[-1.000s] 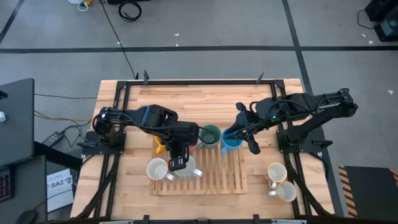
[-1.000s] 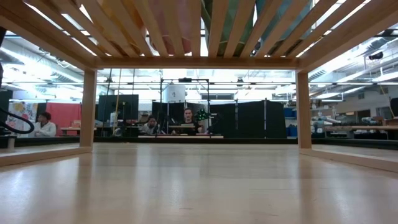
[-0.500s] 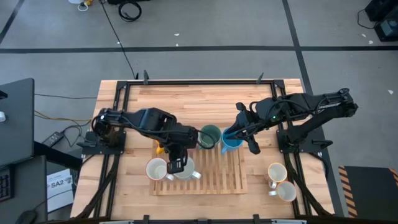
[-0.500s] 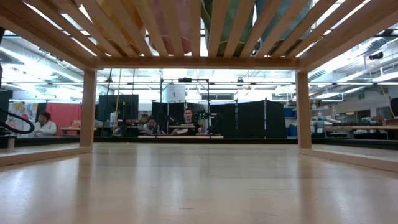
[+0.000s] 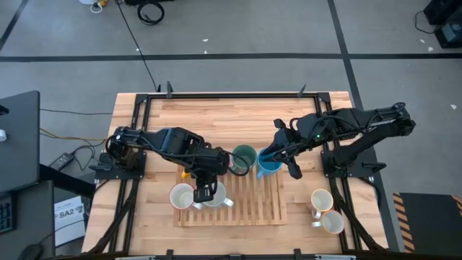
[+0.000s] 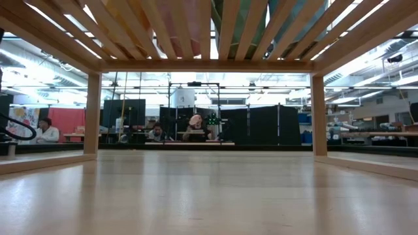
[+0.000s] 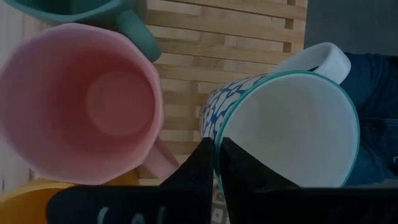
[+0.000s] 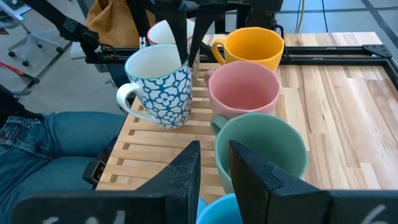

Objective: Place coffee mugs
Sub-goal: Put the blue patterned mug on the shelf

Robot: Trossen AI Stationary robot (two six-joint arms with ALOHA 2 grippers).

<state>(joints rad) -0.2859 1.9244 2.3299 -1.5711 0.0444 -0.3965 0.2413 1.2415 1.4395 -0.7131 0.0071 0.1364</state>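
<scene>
High view: the left gripper [image 5: 204, 190] sits just left of centre in the frame, over a slatted wooden rack [image 5: 249, 206] on the tabletop [image 5: 238, 115]. Its jaws are pressed together on the rim of a white mug with a blue flower pattern [image 5: 215, 195]. A plain cream mug [image 5: 181, 196] stands just beside it to the left, at the rack's left edge. Above them in the frame an orange mug [image 5: 186, 172] peeks out from under the arm, and a dark green mug [image 5: 244, 158] stands at the rack's upper edge.

The right gripper [image 5: 268, 154] is right of centre, its jaws part open above a blue mug [image 5: 269, 165] that touches the green one on its right. Two more cream mugs [image 5: 326, 211] stand together at the lower right of the tabletop, well apart from the rack.

In the left wrist view, the patterned mug [image 7: 280, 134] fills the right half, with one dark finger inside the rim and one outside; a pink mug [image 7: 81, 102] lies just beside it.

In the right wrist view, the patterned [image 8: 158, 84], orange [image 8: 252, 46], pink [image 8: 242, 90] and green [image 8: 261, 149] mugs stand close together on the rack, and a person's denim-clad leg [image 8: 50, 149] shows at the left.
</scene>
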